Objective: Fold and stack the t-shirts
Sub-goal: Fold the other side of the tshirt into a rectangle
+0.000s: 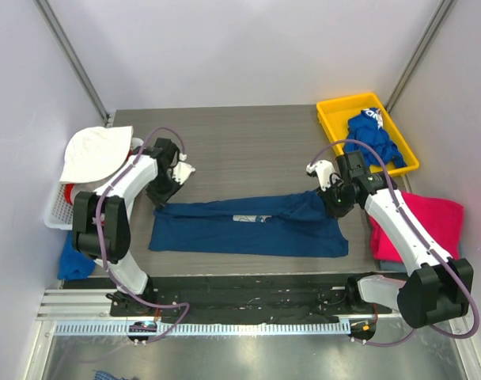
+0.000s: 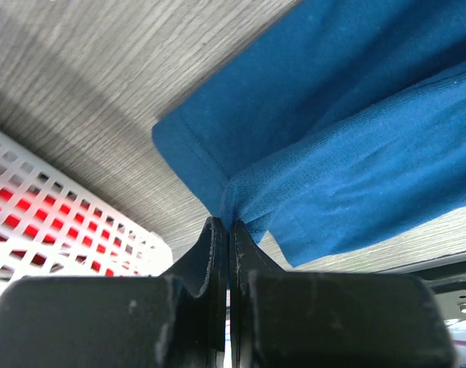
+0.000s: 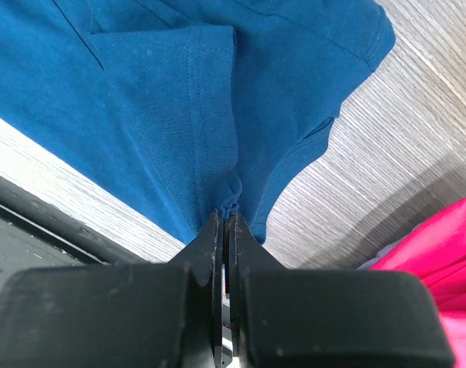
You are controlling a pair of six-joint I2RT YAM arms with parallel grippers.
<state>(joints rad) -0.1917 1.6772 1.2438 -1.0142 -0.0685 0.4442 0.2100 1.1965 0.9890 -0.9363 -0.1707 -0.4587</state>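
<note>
Navy shirt (image 1: 248, 226) lies mid bench (image 1: 248, 150) in a long strip, half folded I reckon. My left fingers (image 2: 216, 257) pinch tight on its 9 o'clock end, right fingers (image 3: 216, 245) on its 3 o'clock end. Pink shirt (image 1: 430, 226) at 3 o'clock looks folded. Blue shirt (image 1: 375, 138) is crumpled in the tray (image 1: 329, 111) at 1 o'clock. Nothing stacked yet.

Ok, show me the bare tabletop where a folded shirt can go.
Free: the rear middle of the table, behind the navy t-shirt, between the white basket and the yellow tray. Crowded: the right edge, with tray and magenta t-shirt.
</note>
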